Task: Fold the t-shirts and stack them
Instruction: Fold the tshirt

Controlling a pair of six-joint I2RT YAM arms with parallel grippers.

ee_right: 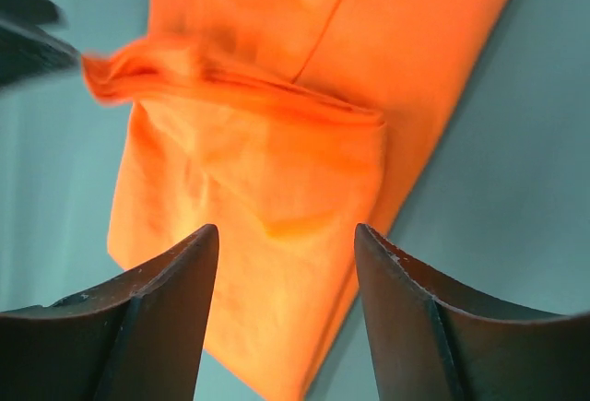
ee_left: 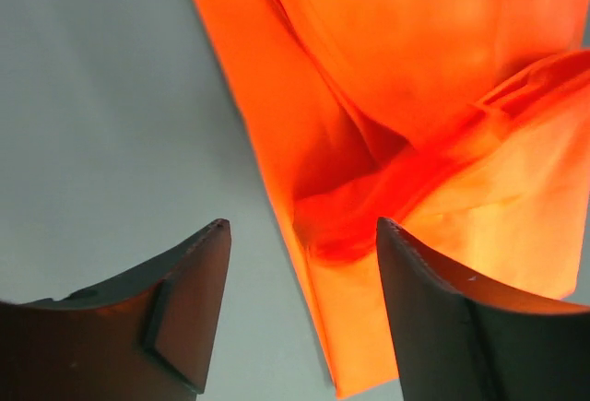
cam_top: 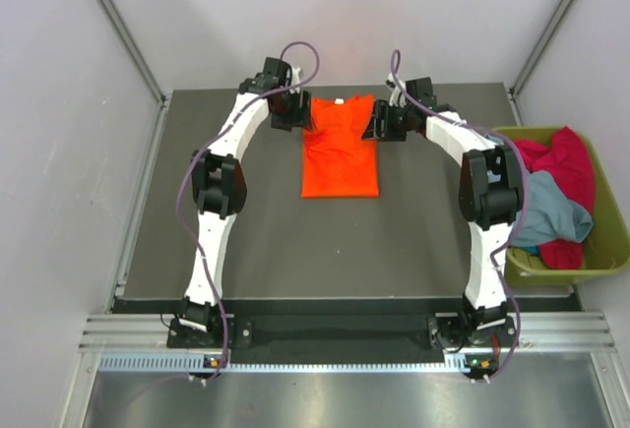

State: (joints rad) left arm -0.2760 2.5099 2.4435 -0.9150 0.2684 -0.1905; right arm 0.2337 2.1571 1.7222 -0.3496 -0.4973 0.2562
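Nearest me, right of the orange shirt (cam_top: 340, 157), the green bin (cam_top: 612, 251) holds a red shirt (cam_top: 571, 157) and a grey-blue shirt (cam_top: 556, 214), neither folded. The orange shirt lies part-folded mid-counter (cam_top: 246, 241). At its far corners the left claw (ee_left: 300, 226) and right claw (ee_right: 286, 230) stand wide, empty. My worry: a finger snagging the bunched collar edge on lift-off would drag the fold open.

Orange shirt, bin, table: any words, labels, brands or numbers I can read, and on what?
None can be read.
Orange t-shirt: a pale speck at the collar, perhaps a tag, too small to read.
Olive bin and table: no lettering shows.
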